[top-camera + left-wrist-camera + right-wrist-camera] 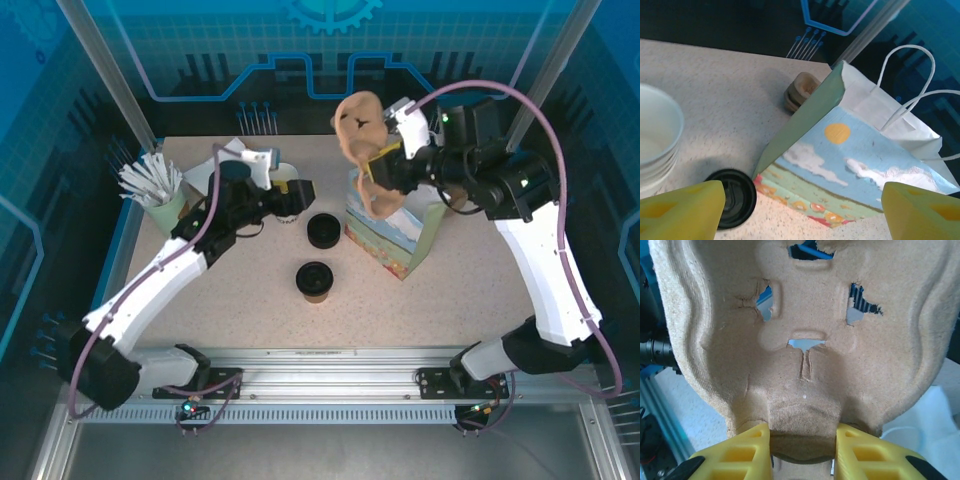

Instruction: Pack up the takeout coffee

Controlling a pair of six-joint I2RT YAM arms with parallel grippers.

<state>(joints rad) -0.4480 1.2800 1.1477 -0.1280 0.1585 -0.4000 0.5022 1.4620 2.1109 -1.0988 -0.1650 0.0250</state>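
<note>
The takeout coffee (315, 280), a tan cup with a black lid, stands on the table in front of the bag. A loose black lid lies just behind it, and it shows in the left wrist view (732, 197) beside the bag's corner. The printed paper bag (395, 235) (855, 155) stands open at centre right. My left gripper (298, 196) (800, 210) is open and holds nothing, well above the table left of the bag. My right gripper (385, 165) (802, 440) is shut on a brown pulp cup carrier (362, 150) (805, 340), held above the bag's mouth.
A stack of lidless white cups (655, 135) (284, 172) stands by the left gripper. A green cup of white stirrers (155, 190) is at the back left. Another pulp carrier piece (802, 90) lies behind the bag. The bag's white handles (905, 75) stick up.
</note>
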